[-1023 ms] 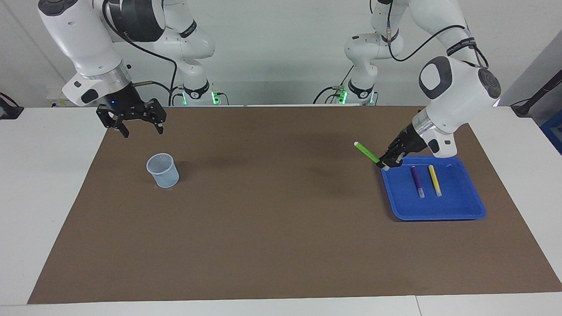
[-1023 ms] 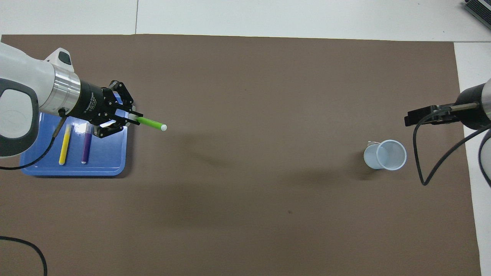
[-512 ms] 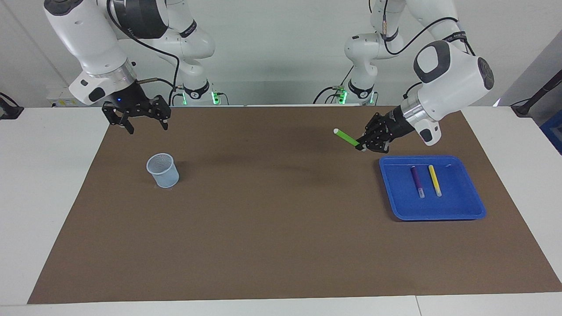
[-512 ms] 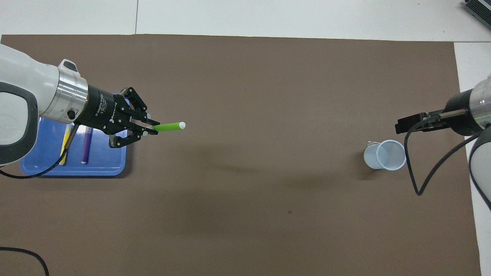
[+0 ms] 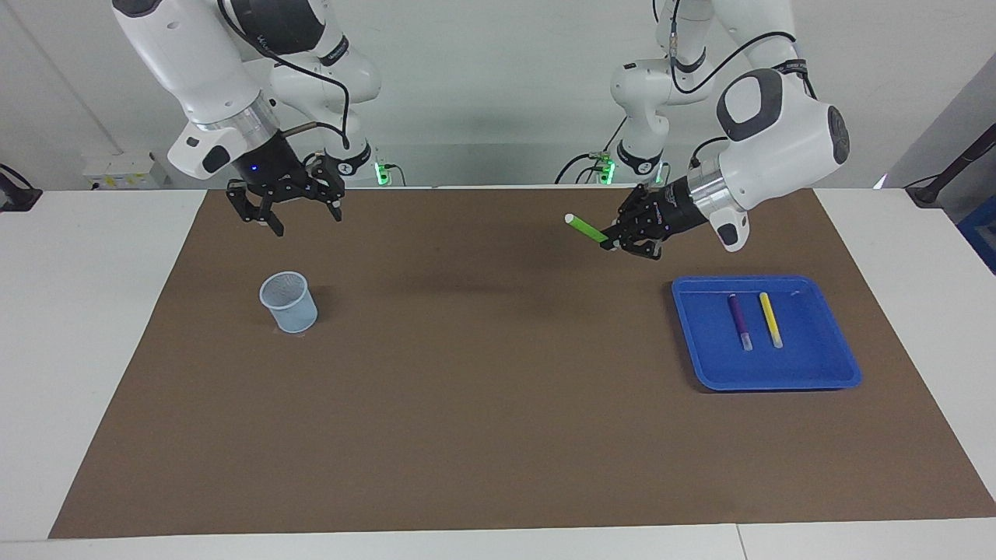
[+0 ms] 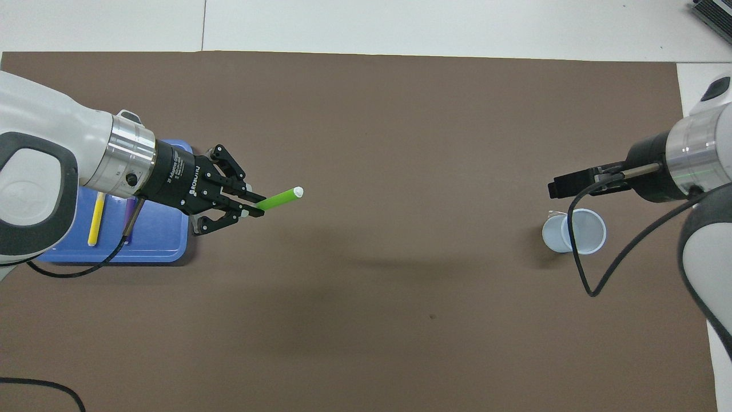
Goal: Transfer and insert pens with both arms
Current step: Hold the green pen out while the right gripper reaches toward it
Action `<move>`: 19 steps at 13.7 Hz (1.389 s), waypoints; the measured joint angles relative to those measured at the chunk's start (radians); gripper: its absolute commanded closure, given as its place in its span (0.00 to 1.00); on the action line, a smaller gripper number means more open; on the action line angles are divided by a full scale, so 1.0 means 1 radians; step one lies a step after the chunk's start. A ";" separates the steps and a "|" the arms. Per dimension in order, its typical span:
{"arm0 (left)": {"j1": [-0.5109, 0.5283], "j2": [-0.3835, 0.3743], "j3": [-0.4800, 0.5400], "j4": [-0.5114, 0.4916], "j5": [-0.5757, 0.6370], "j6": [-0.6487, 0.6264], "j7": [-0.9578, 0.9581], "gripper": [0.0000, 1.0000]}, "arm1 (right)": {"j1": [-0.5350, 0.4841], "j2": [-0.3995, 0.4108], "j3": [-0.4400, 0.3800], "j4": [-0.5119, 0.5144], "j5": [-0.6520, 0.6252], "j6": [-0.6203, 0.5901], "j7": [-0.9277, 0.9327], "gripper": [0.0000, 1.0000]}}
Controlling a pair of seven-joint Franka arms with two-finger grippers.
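Where it hung over the blue tray (image 5: 817,373) a second ago, the left gripper (image 5: 615,246) now clenches the green pen (image 5: 585,229) above bare mat beside it; the right gripper (image 5: 305,220), fingers spread, has drifted closer to the tray.

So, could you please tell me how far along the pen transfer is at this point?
Nothing is finished: the pale mesh cup holds no pen. In hand: the left gripper is shut on the green marker pen, raised over the brown mat clear of the blue plastic tray; the right gripper hangs open above the mat. Left: the handover and insertion, then the purple marker pen and yellow marker pen lying in the tray.
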 measured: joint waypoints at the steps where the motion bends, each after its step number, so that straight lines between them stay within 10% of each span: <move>1: -0.004 -0.005 0.000 -0.008 -0.011 -0.002 -0.007 1.00 | 0.005 0.000 0.001 -0.002 0.001 -0.003 0.000 0.00; 19: -0.040 -0.071 -0.001 -0.118 -0.221 -0.039 -0.024 1.00 | 0.414 0.032 0.011 -0.023 0.268 0.497 0.710 0.00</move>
